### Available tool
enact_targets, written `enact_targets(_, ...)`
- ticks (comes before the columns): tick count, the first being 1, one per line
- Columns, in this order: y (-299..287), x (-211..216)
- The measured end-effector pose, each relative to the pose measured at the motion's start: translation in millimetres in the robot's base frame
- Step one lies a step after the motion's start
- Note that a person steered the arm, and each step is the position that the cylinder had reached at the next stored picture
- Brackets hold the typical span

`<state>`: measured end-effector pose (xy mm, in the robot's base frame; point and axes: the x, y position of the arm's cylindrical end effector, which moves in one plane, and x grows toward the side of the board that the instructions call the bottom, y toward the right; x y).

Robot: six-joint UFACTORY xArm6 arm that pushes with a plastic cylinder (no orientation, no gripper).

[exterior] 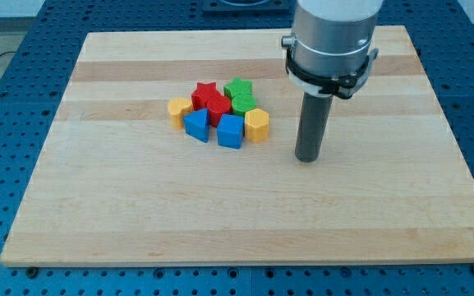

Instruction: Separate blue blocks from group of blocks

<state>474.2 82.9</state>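
A tight group of blocks sits left of the board's middle. Two blue blocks form its near edge: a blue triangle-like block (pixel 195 125) on the left and a blue block (pixel 230 131) beside it. Behind them are a red star (pixel 206 93), a red block (pixel 218 108), a green star (pixel 238 88) and a green block (pixel 242 104). A yellow block (pixel 179 108) sits at the group's left and a yellow hexagonal block (pixel 257 125) at its right. My tip (pixel 306 158) rests on the board to the right of the group, a little apart from the yellow hexagonal block.
The blocks lie on a light wooden board (pixel 138 214) on a blue perforated table (pixel 23 66). The arm's grey body (pixel 333 37) hangs over the board's upper right part.
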Motion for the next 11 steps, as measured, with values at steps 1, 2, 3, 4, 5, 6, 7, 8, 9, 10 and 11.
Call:
enact_targets(1, -8.0, -12.7)
enact_targets(2, -40.2, -7.0)
enact_targets(3, -62.4, 14.1)
enact_targets(4, -80.3, -1.4)
enact_targets(5, -86.9, -25.0)
enact_targets(6, -90.3, -38.3)
enact_targets(7, -104.0, -38.3)
enact_targets(8, -120.9, -38.3)
enact_targets(9, -122.7, -38.3)
enact_targets(10, -122.7, -39.5)
enact_targets(11, -122.7, -39.7)
